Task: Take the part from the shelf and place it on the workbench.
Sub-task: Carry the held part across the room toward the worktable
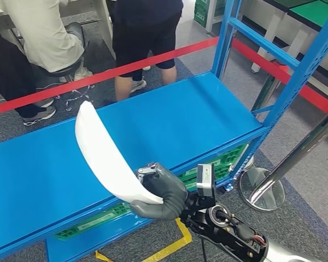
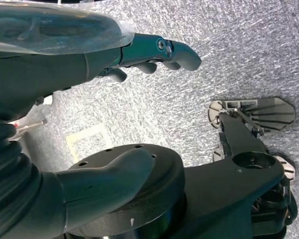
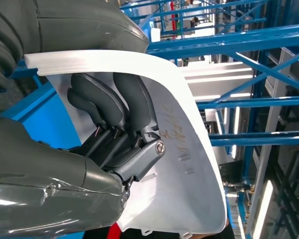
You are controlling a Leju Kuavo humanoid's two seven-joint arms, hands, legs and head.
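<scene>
While over one blue shelf (image 1: 175, 117), one white part (image 1: 102, 155), seemingly in right hand (image 1: 162, 191).

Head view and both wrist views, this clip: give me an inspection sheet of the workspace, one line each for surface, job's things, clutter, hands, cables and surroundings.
Surface: wide blue metal shelf board, nothing lying on its top.
Job's things: curved white plastic part, held above the shelf's front edge, one end gripped.
Clutter: green crates on the level under the shelf board.
Hands: right hand grips the white part, fingers curled on its inner face; left hand hangs over grey carpet, holding nothing.
Cables: thin wires showing at the right hand's finger bases.
Surroundings: red barrier tape, two people behind it, chrome stanchion, yellow floor tape, workbench not identified.
</scene>
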